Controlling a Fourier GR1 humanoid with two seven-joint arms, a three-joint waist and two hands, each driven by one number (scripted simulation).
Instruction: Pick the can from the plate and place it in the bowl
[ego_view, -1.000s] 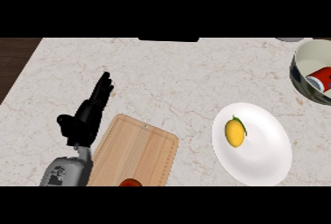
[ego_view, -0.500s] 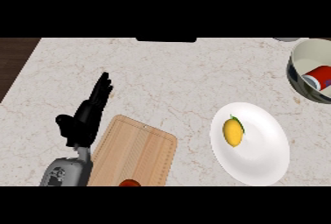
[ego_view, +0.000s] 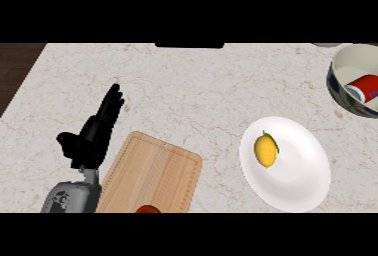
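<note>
A red can (ego_view: 365, 86) lies on its side inside the grey bowl (ego_view: 341, 70) at the right edge of the head view. The white plate (ego_view: 295, 182) sits lower right on the counter with a yellow lemon (ego_view: 266, 150) on its left part. My left hand (ego_view: 92, 132) rests open at the lower left, fingers straight and pointing up, far from the plate and the bowl. It holds nothing. My right hand does not show.
A wooden cutting board (ego_view: 151, 175) lies right of my left hand, with a small red thing (ego_view: 148, 209) at its lower edge. A dark strip (ego_view: 188, 45) sits at the counter's far edge. The counter's left edge borders dark wood (ego_view: 15, 65).
The whole view has drifted slightly: the bowl and plate sit a little farther left. My left hand has moved slightly left.
</note>
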